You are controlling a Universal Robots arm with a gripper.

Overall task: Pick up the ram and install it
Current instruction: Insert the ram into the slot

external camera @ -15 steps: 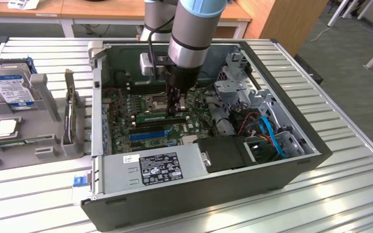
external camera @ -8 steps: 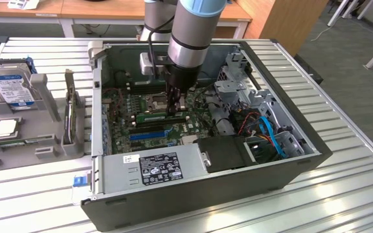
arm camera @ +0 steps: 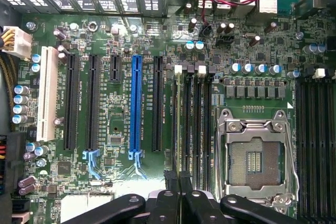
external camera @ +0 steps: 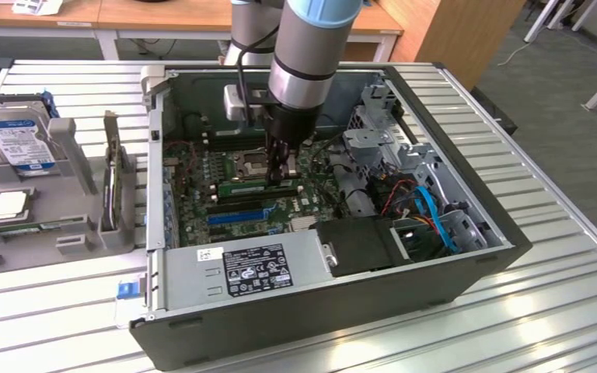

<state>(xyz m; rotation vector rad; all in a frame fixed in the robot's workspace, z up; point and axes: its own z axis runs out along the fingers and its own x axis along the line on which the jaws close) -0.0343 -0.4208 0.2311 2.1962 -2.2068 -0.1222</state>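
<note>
In the exterior view my gripper [external camera: 281,177] reaches straight down into the open computer case [external camera: 465,256] over the motherboard [external camera: 200,186]. Its fingers are pressed together on the top edge of the ram [external camera: 245,187], a thin green stick lying level along a memory slot beside the processor socket [external camera: 249,164]. In the wrist view the ram [arm camera: 175,124] shows edge-on as a narrow line in the slot nearest the expansion slots. There the two dark fingertips of the gripper [arm camera: 177,178] meet over it. A white latch [arm camera: 178,69] marks the slot's far end.
Black memory slots [arm camera: 198,124] lie alongside, then the open processor socket [arm camera: 254,156]. A blue expansion slot [arm camera: 136,108] is close by. The power supply [external camera: 246,264], drive cage [external camera: 376,144] and blue cables [external camera: 435,217] crowd the case. Outside it stand a hard drive [external camera: 13,140] and an expansion card [external camera: 112,183].
</note>
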